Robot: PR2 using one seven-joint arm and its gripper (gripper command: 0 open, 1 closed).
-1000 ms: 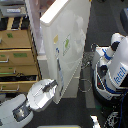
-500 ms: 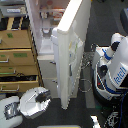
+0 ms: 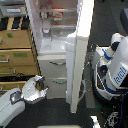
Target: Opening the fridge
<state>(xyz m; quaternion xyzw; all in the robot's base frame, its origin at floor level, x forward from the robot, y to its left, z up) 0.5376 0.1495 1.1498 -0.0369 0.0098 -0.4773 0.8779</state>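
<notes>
The tall white fridge [image 3: 54,47] stands at the middle back with its upper compartment open, showing lit shelves with items on them. Its large upper door [image 3: 81,55] is swung far out and stands nearly edge-on in the middle of the exterior view; I see no sticker on it from here. Two lower drawers [image 3: 54,75] under the compartment are closed. My gripper [image 3: 41,88] is at the lower left, in front of the lower drawers and left of the door. It is open, holds nothing and is apart from the door.
A wooden drawer cabinet [image 3: 17,52] stands against the fridge on the exterior view's left. A white-and-blue robot body [image 3: 112,70] with cables stands close to the right of the open door. Dark floor lies in front.
The upper door has swung further open, from angled to nearly edge-on, showing more of the inside. My gripper stays low at the left and has shifted slightly.
</notes>
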